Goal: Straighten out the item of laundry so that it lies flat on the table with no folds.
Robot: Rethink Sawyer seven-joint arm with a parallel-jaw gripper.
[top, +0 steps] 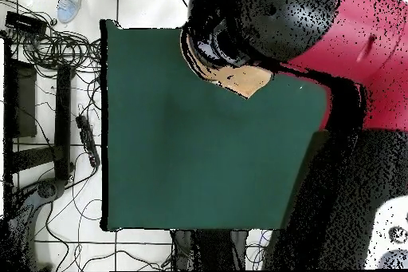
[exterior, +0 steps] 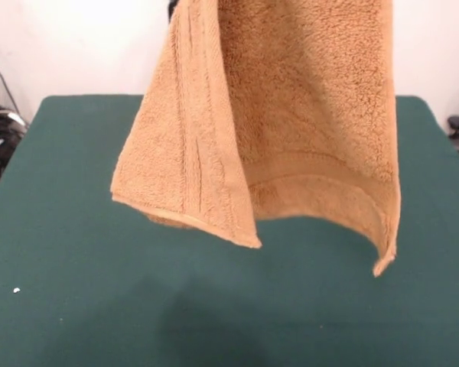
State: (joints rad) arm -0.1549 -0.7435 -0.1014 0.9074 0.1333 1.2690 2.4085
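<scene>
The orange-tan terry towel [exterior: 291,115] hangs in the air above the dark green table [exterior: 61,229], held from above the top edge of the front view. It drapes in a vertical fold: a ribbed band runs down its left flap and its lower corners dangle clear of the cloth. Only a dark bit of the gripper [exterior: 172,8] shows at the towel's top left. In the overhead view the red and black arm [top: 319,29] covers the gripper, and a small piece of towel [top: 249,82] peeks out over the table [top: 175,157].
A white speck [exterior: 16,290] lies on the cloth near the front left. Cables and black gear [top: 48,109] crowd the floor beside the table. Cables [exterior: 0,130] also lie off the table's left side in the front view.
</scene>
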